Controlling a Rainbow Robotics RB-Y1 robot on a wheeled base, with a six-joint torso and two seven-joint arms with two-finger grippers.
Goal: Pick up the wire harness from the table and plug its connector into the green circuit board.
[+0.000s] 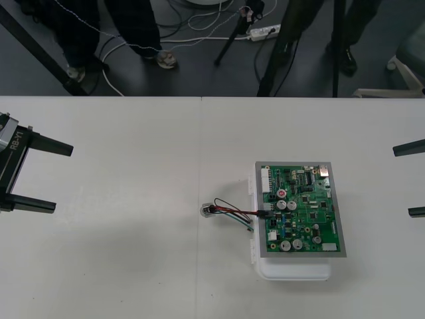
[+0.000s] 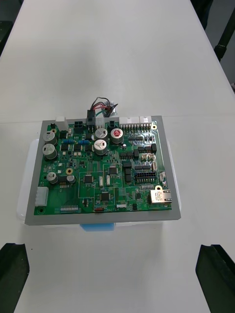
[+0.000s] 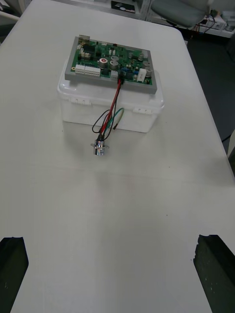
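Resting well out on either side of the green circuit board (image 1: 302,209), the left claw (image 1: 63,178) and right claw (image 1: 404,181) are seen released, with nothing gripped; they are judged parked clear because the job looks done. The wire harness (image 1: 236,211) is draped off the board's left edge. Its metal socket (image 1: 209,211) hangs in the air beside the white base (image 1: 295,269), and its black plug (image 1: 263,212) appears seated in the board.

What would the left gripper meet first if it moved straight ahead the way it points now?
Probably the harness's round metal socket, hanging in the air in front of the white base. The open left gripper points roughly at it, but its height is unclear.
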